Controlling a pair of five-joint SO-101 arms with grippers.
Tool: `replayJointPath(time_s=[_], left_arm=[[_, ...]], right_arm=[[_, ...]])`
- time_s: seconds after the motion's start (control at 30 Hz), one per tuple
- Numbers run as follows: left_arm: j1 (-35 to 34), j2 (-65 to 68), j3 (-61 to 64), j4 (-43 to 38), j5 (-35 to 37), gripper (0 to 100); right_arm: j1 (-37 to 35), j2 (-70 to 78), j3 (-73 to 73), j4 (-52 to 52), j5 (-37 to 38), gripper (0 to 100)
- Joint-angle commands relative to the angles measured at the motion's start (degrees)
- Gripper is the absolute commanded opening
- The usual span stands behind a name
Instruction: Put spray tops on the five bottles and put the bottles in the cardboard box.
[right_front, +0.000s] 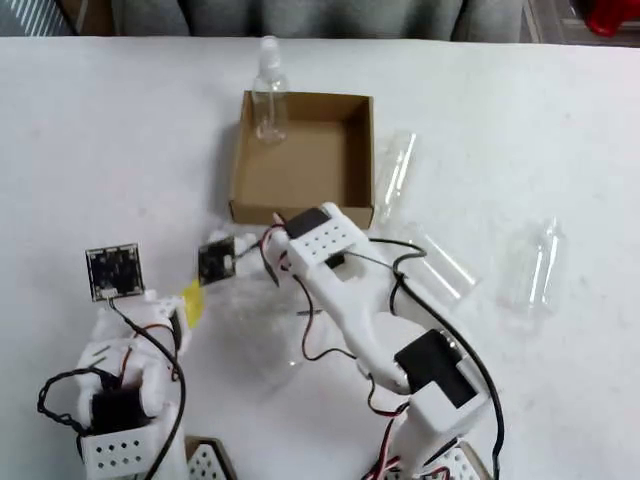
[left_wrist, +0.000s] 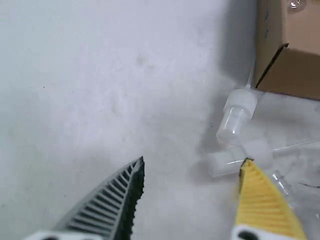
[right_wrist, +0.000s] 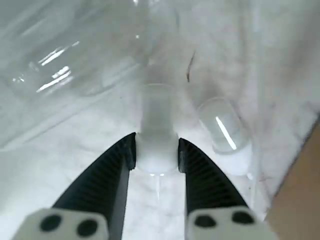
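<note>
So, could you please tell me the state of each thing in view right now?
Cardboard box: open, upright.
Capped bottle: upright, top fitted, at the box's back corner.
Bare bottles: lying on the table, no tops.
Left gripper: open, empty.
Right gripper: shut on a spray top.
Loose spray tops: lying on the table.

Cardboard box (right_front: 355, 150): is sitting at the far middle of the tabletop (right_front: 100, 150).
Capped bottle (right_front: 269, 95): is resting in the box at its far left corner.
Open bottles: three are lying right of the box, one (right_front: 395, 172) just beside its wall, one (right_front: 447, 265) nearer the front, one (right_front: 535, 265) farthest right; a fourth is lying before the box.
Loose spray tops: two (left_wrist: 236, 116) (left_wrist: 239, 159) are lying close together before the box's near left corner.
Right gripper (right_wrist: 156, 145): is sitting before the box, jaws pressing a spray top (right_wrist: 157, 157) between them.
Left gripper (left_wrist: 192, 164): is hanging left of the loose tops, jaws apart.
</note>
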Motion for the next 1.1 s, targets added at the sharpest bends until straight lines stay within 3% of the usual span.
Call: replayJointPath(time_s=[0.0,0.37,0.47,0.63,0.77,0.93,1.07], left_arm=[[0.66,-1.36,-0.18,-1.76,-0.62,29],[0.57,-1.36,-0.18,-1.76,-0.62,29],[0.66,-1.36,-0.18,-1.67,-0.62,29],[0.75,-1.36,-0.18,-1.41,-0.62,29],[0.75,-1.36,-0.09,-1.41,-0.62,29],[0.75,-1.36,-0.09,-1.41,-0.62,29],[0.84,-1.36,-0.44,-1.41,-0.18,29]], right_arm=[[1.63,-2.15,-6.24,6.73,-6.42,1.5],[14.29,-23.52,-8.44,20.44,-36.40,1.5],[18.77,-29.14,-4.22,22.64,-41.58,1.5],[27.91,-35.56,6.95,22.55,-42.46,1.5],[41.10,-39.52,13.89,21.05,-42.20,1.5],[60.09,-43.12,21.10,14.11,-30.24,1.5],[62.99,-44.70,30.24,8.75,-32.00,1.5]])
